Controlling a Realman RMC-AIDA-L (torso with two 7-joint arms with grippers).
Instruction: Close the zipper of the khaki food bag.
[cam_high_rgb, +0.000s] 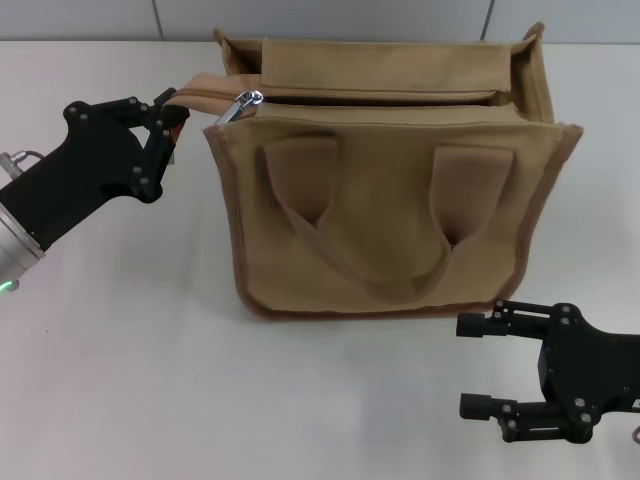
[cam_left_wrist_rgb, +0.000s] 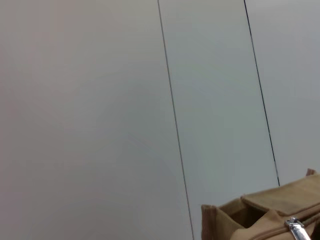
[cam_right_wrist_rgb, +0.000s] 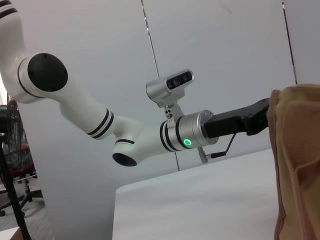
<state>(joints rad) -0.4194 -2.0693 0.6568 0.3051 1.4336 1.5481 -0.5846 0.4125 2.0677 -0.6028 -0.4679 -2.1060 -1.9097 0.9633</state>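
The khaki food bag (cam_high_rgb: 390, 200) stands upright mid-table, its handles lying flat against the front face. Along its top runs the zipper (cam_high_rgb: 380, 97), with the silver slider (cam_high_rgb: 240, 105) at the bag's left end. A khaki tape end (cam_high_rgb: 200, 90) sticks out past that corner. My left gripper (cam_high_rgb: 170, 118) is shut on this tape end, just left of the slider. The left wrist view catches the bag's top corner (cam_left_wrist_rgb: 260, 215) and the slider (cam_left_wrist_rgb: 296, 229). My right gripper (cam_high_rgb: 478, 365) rests open on the table in front of the bag's right side, holding nothing.
The bag sits on a white table (cam_high_rgb: 120, 350) with a grey panelled wall (cam_left_wrist_rgb: 100, 100) behind it. The right wrist view shows my left arm (cam_right_wrist_rgb: 190, 135) reaching to the bag's side (cam_right_wrist_rgb: 297, 165).
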